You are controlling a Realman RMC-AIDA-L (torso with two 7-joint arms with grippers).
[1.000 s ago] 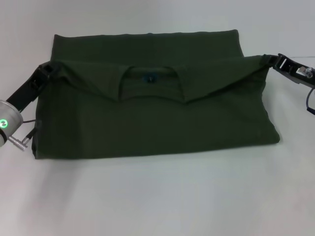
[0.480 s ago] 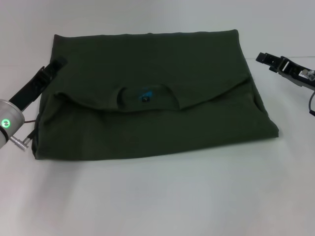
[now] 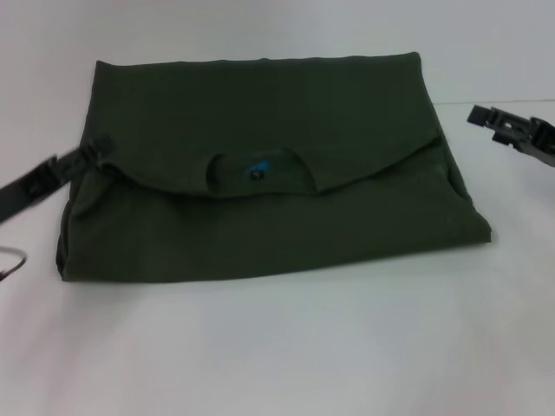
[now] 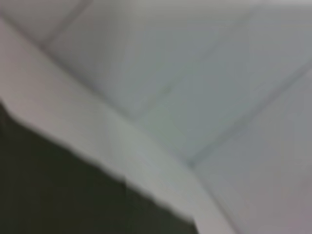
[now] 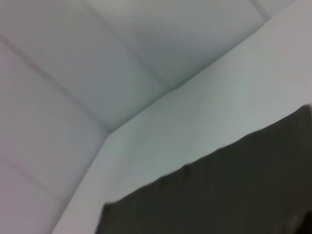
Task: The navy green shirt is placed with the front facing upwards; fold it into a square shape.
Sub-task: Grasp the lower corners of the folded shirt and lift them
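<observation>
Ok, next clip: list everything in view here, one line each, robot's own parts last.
navy green shirt: one, dark olive green, folded into a wide rectangle on the middle of the table, plain side out, collar opening with a blue spot showing at the edge of the top flap.
table: one, white, under the shirt and all around it.
left tool: one, black, at the shirt's left edge by the end of the flap; open or shut not visible.
right tool: one, black, off the shirt's right side over bare table, not touching the cloth; open or shut not visible.
</observation>
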